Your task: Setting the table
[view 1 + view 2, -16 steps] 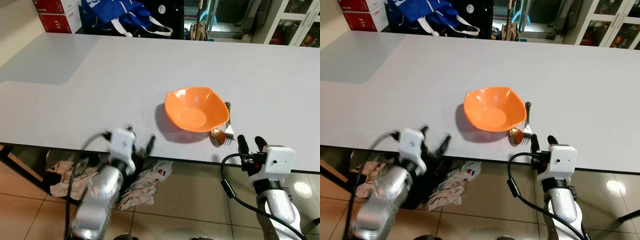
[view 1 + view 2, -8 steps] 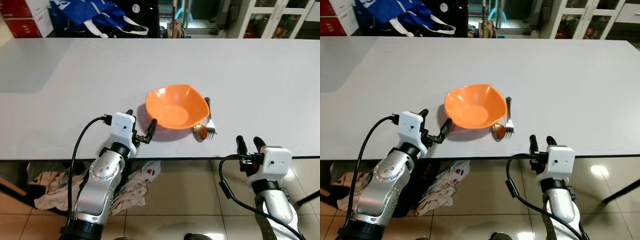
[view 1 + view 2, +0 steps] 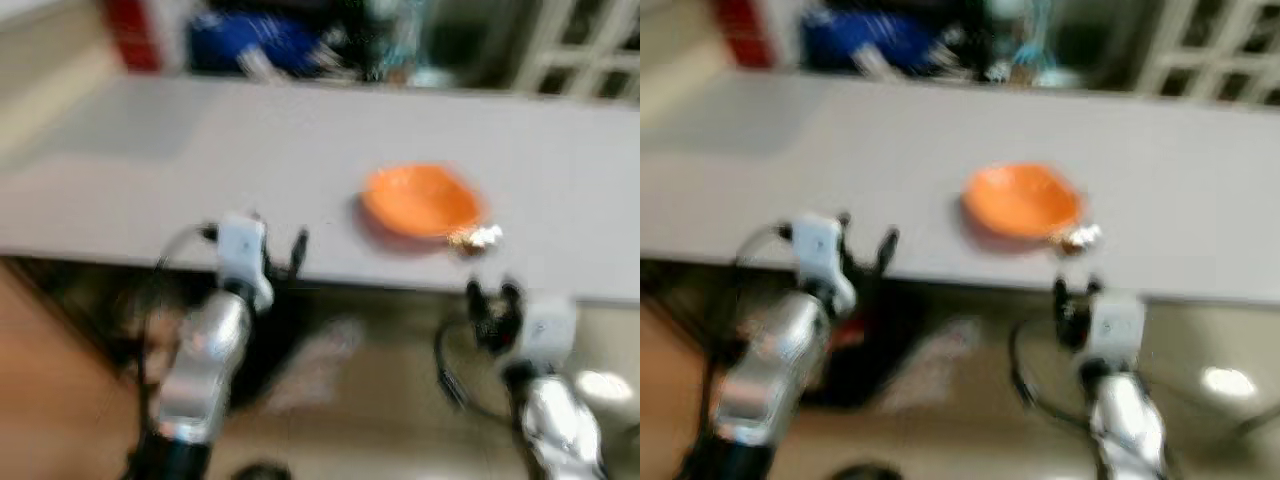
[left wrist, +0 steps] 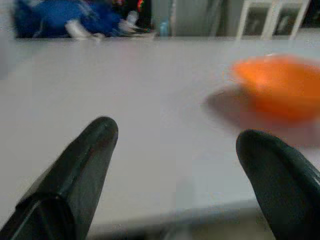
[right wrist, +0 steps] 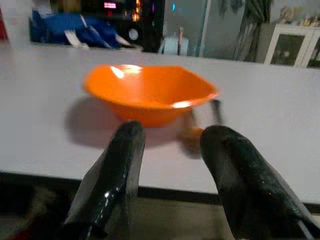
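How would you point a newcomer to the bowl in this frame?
Start from the long grey table that spans the head views. Near its front edge, toward the robot's right, sits the orange bowl with cutlery beside it. It is the one bright orange thing on the table.

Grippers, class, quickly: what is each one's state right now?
Left gripper: open, holding nothing, at the table's near edge.
Right gripper: open, holding nothing, before the orange bowl.
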